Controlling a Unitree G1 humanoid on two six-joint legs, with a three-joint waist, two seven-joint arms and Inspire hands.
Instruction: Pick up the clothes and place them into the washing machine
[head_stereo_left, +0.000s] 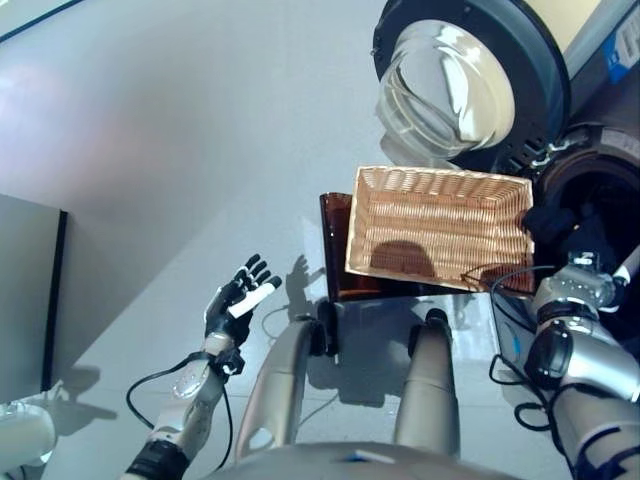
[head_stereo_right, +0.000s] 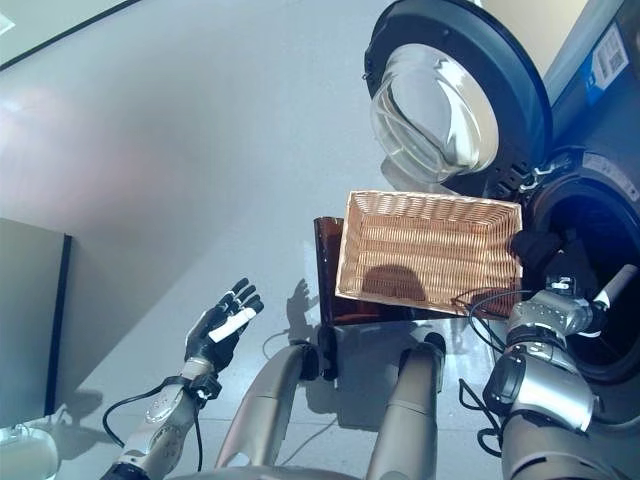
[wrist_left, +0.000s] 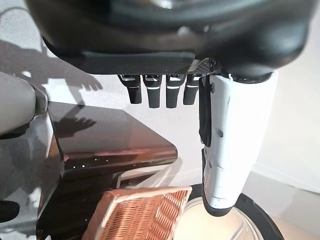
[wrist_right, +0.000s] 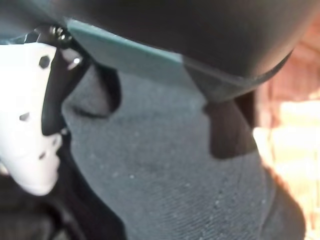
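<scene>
One dark garment is in the right hand: right wrist view shows grey-black cloth filling the palm, fingers and white-covered thumb curled on it, clamped. From the head views, the hand and cloth sit at the basket's right end, right at the near edge of the washer opening, which is dark inside. How far the cloth is past the rim, can't tell.

Basket is wicker, rectangular, no clothes showing inside. It sits on a dark brown stand whose left edge sticks out past the basket. Basket's right rim is just beside the right hand; its far rim is near the door.

Washer door is swung wide, glass bowl facing the camera, hanging above and left of the opening. Door edge and basket's far-right corner are close, so room between them is tight.

Left hand hovers over the floor, well left of the stand, fingers straight and spread, holding nothing. Left wrist view confirms it: fingers extended, stand and basket corner beyond them.

Floor to the left and beyond is wide grey open space. A grey panel stands at the far left edge.
</scene>
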